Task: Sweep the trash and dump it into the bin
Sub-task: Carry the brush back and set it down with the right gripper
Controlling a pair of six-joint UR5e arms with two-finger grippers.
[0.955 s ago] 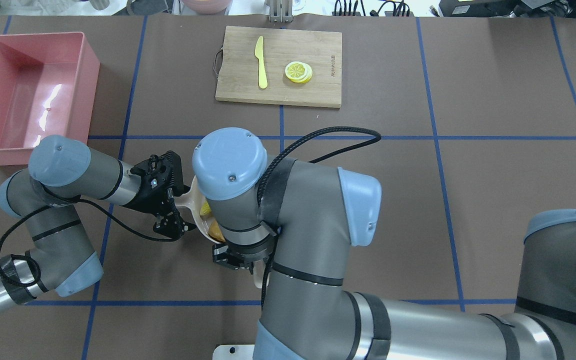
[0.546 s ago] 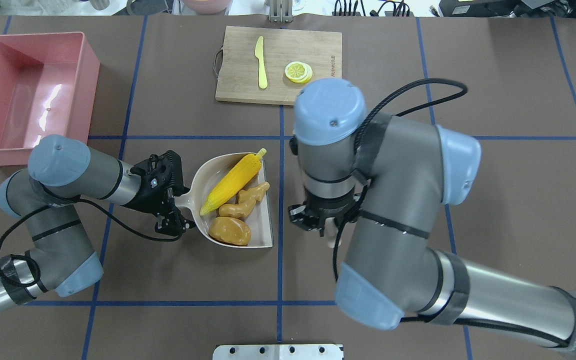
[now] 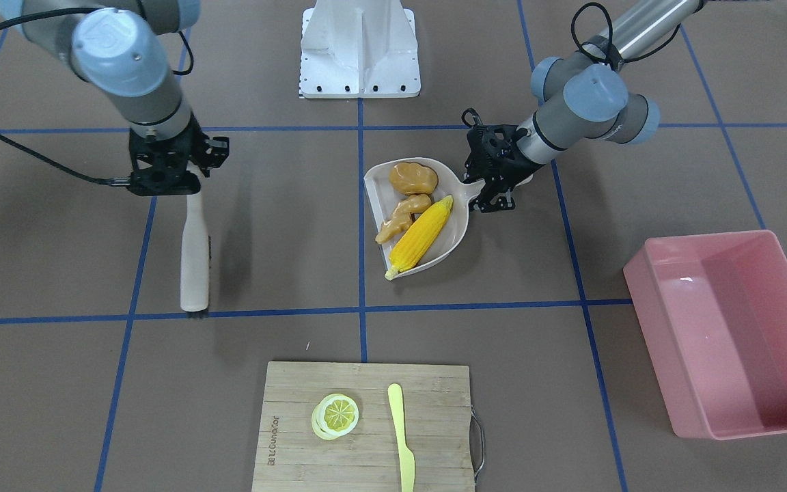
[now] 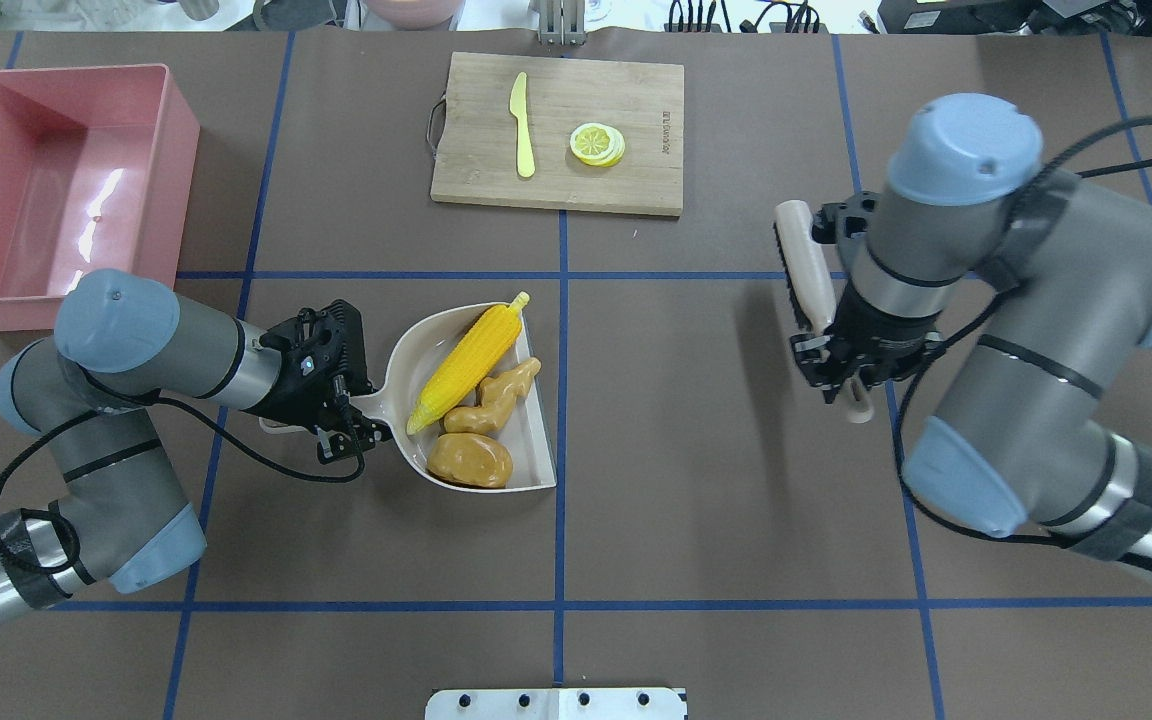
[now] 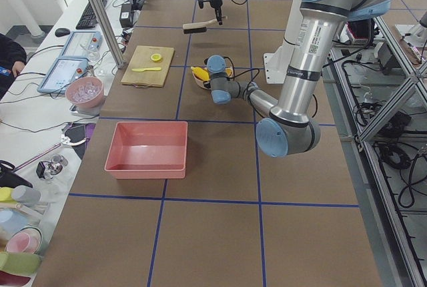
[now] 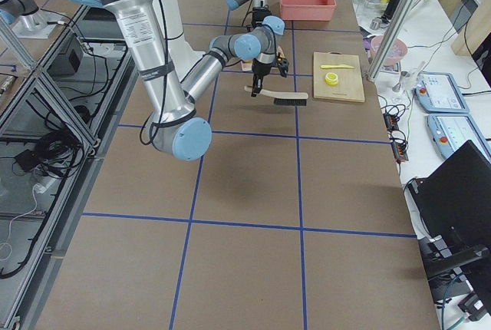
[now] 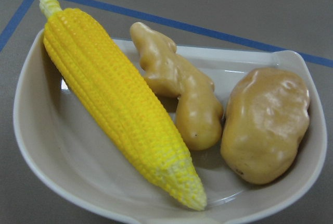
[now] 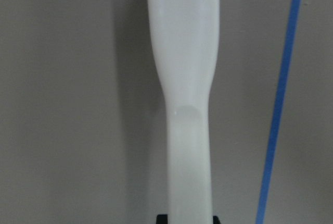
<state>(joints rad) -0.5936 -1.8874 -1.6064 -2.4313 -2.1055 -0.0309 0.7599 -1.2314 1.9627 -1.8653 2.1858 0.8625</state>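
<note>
A beige dustpan point(image 4: 534, 432) sits left of the table's middle. In it lie the yellow corn cob point(image 4: 466, 355), the tan ginger root point(image 4: 496, 392) and the brown-orange potato point(image 4: 469, 460). All three also fill the left wrist view: corn point(image 7: 119, 109), ginger point(image 7: 182, 99), potato point(image 7: 268, 122). My left gripper point(image 4: 356, 420) is closing on the dustpan's handle. My right gripper point(image 4: 841, 365) is shut on the handle of a white brush point(image 4: 804, 265), far to the right. The pink bin point(image 4: 181, 170) stands empty at the far left.
A bamboo cutting board point(image 4: 556, 170) lies at the back centre with a yellow knife point(image 4: 521, 125) and a lemon slice point(image 4: 596, 143) on it. The robot's white base plate point(image 4: 556, 703) is at the near edge. Blue tape lines cross the brown table.
My right arm has swung from over the dustpan far to the right, carrying the brush and uncovering the three foods. My left arm has barely moved.
</note>
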